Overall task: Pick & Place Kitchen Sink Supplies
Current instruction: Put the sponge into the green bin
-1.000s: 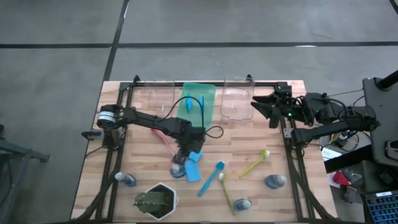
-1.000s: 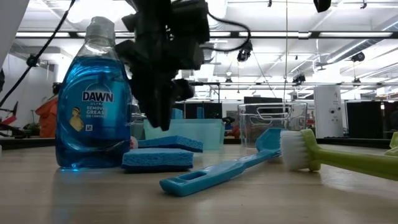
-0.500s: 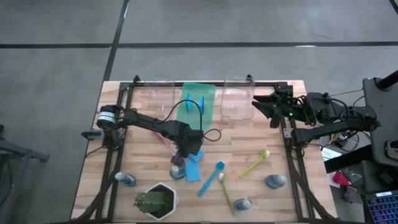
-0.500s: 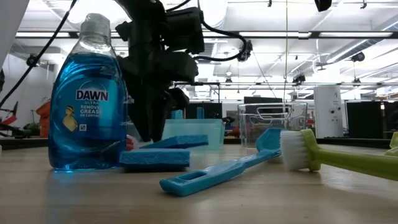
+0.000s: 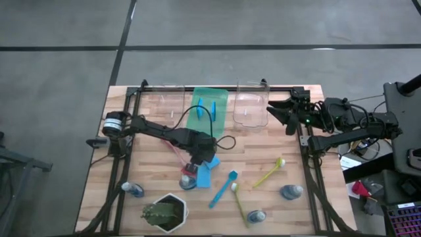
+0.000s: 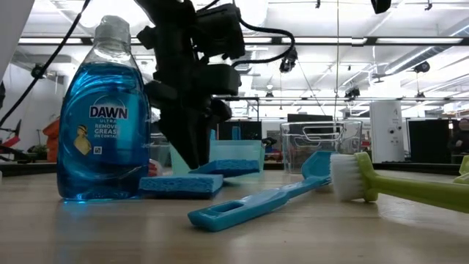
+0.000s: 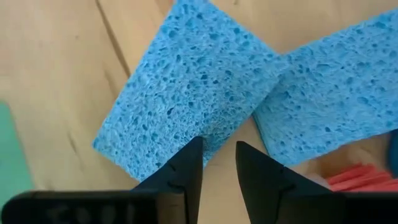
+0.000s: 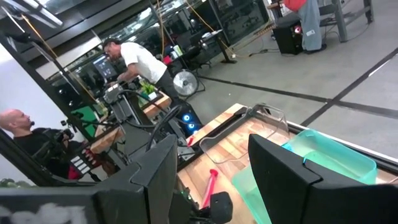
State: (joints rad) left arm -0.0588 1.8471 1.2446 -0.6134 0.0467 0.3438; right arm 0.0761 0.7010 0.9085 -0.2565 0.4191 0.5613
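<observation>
A grey concrete floor (image 5: 217, 26), crossed by dark seams, is surrounding the wooden table (image 5: 263, 148). Long ceiling lights (image 6: 344, 40) are glowing over an open workshop. Two people (image 8: 140, 62) are working at cluttered benches, beside what seems a floor fan (image 8: 185, 81).

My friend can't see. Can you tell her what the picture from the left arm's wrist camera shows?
Two blue sponges lie on the wooden table, one sponge overlapping the edge of the other sponge. The left gripper hangs just above the nearer one, jaws slightly apart. A bit of red brush head shows at one edge.
</observation>
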